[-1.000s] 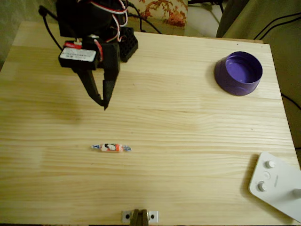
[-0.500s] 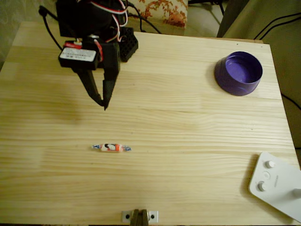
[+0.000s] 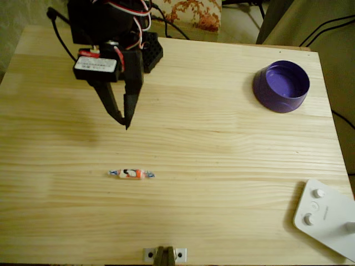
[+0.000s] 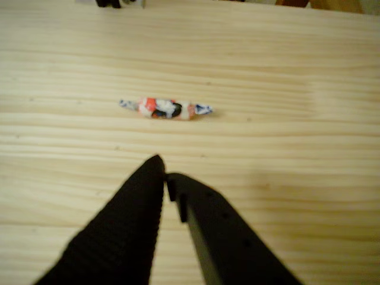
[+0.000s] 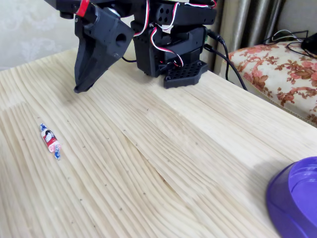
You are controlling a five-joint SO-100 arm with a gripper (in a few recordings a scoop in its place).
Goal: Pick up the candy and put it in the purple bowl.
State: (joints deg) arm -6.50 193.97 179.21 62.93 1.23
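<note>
- Slightly shifted since half a second ago: your black two-finger gripper [image 3: 125, 123] sits a touch right and lower in the overhead view, tips pressed together, hanging above the pale pine table [image 3: 222, 166].
- Small white-and-orange wrapped candy [image 3: 131, 174] unmoved, flat on the wood, below the tips, apart.
- Glossy round purple bowl [image 3: 282, 86] near the far right edge; you have bare wood between.
- White knobbed device [image 3: 327, 217] occupies the lower right corner.
</note>
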